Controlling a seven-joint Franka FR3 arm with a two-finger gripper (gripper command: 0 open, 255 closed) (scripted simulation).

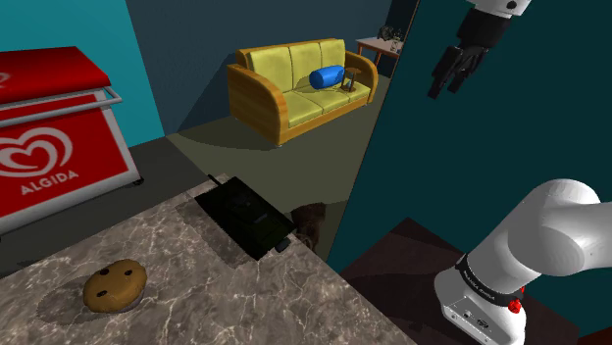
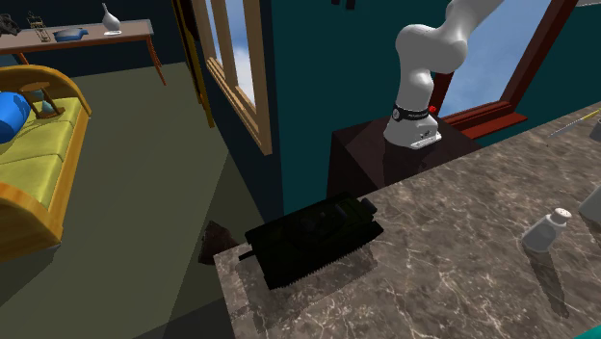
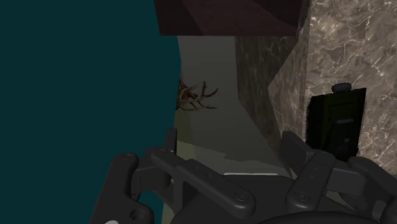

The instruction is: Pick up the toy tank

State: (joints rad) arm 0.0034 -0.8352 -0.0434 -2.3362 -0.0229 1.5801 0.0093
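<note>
We see the gripper point(image 1: 444, 88) high in the air at about one o'clock in the shoulder view, in front of a teal wall point(image 1: 510, 127). Its two black fingers point(image 3: 305, 172) stand spread apart with nothing between them. In the wrist view the toy tank point(image 3: 336, 124) lies off beyond one finger, well apart from the hand.

From the gripper, the toy tank point(image 1: 245, 218) sits far down at about seven o'clock in the shoulder view. It is a flat black shape resting at the corner of the marble counter point(image 1: 226, 304), close to the edge. In the second exterior view the tank point(image 2: 313, 236) lies at about seven o'clock from the arm's base, and the dark stand point(image 2: 376, 154) rises just behind the counter.

The white arm point(image 1: 549, 245) bends up from four o'clock in the shoulder view. A cookie point(image 1: 115, 285) rests on the counter at about eight o'clock from the tank. A small shaker point(image 2: 547, 231) stands at three o'clock from the tank in the second exterior view.

Farther out, a brown antler-like object point(image 3: 194, 97) lies on the floor below the counter's corner. A yellow sofa point(image 1: 299, 83) holds a blue cushion point(image 1: 328, 76), and a red Algida freezer point(image 1: 54, 137) stands at nine o'clock in the shoulder view.
</note>
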